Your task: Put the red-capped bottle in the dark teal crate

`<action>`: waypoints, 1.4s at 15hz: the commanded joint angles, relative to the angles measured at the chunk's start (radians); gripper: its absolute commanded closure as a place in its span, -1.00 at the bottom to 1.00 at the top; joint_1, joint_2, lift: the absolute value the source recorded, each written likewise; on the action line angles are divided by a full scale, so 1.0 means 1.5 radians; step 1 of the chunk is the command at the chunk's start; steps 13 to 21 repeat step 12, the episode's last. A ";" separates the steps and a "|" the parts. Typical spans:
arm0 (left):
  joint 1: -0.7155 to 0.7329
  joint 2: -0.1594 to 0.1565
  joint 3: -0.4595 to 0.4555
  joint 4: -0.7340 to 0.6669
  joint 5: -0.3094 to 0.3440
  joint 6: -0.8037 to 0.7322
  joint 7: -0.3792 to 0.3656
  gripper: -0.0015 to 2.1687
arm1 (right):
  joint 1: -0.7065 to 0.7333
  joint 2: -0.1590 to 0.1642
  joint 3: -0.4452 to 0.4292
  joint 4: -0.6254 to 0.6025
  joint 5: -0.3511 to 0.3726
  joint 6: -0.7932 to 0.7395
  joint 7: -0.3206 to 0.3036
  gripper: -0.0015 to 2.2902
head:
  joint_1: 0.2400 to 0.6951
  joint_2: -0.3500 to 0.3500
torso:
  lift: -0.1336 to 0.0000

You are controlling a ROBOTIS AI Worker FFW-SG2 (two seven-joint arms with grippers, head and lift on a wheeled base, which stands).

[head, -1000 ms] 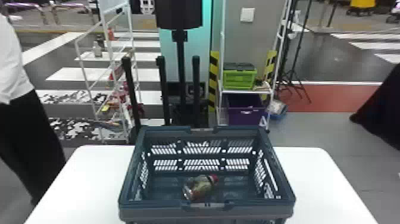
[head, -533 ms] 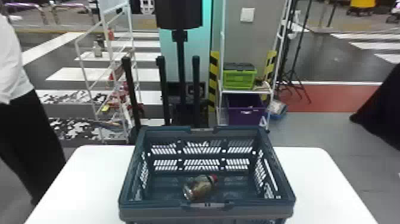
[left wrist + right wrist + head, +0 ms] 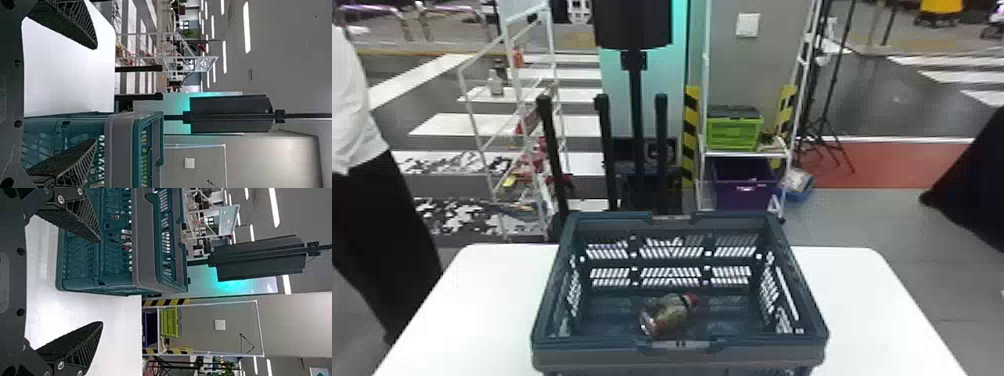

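Bottle (image 3: 669,316) already in, so likely just withdraw: ease left hand (image 3: 96,93) and right hand (image 3: 101,282) away, both kept spread, no snagging the crate (image 3: 582,356) rim. Counter (image 3: 477,305) carries 1 crate, upright, open top. Crate holds 1 bottle, lying on its side on the bottom, near the near wall, cap (image 3: 691,300) pointing right. Both hands empty.

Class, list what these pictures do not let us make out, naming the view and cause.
- Any wording on the red-capped bottle: head view, too small.
- Near foot of the crate: head view, cut off by the bottom edge.
- Part of its wall: left wrist view, behind the left gripper.
- Near edge of the table: head view, likewise cut off.
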 commanded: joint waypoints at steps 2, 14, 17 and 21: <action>0.013 0.001 0.001 -0.005 0.000 -0.016 0.000 -0.97 | 0.003 0.002 0.001 -0.004 0.001 0.000 0.000 -0.87 | 0.14 0.00 | 1.00; 0.043 0.000 0.001 -0.009 0.000 -0.073 0.006 -0.97 | 0.012 -0.011 0.002 -0.010 -0.003 -0.012 0.000 -0.87 | 0.14 0.00 | 1.00; 0.043 0.000 0.001 -0.009 0.000 -0.073 0.006 -0.97 | 0.012 -0.011 0.002 -0.010 -0.003 -0.012 0.000 -0.87 | 0.14 0.00 | 1.00; 0.043 0.000 0.001 -0.009 0.000 -0.073 0.006 -0.97 | 0.012 -0.011 0.002 -0.010 -0.003 -0.012 0.000 -0.87 | 0.14 0.00 | 1.00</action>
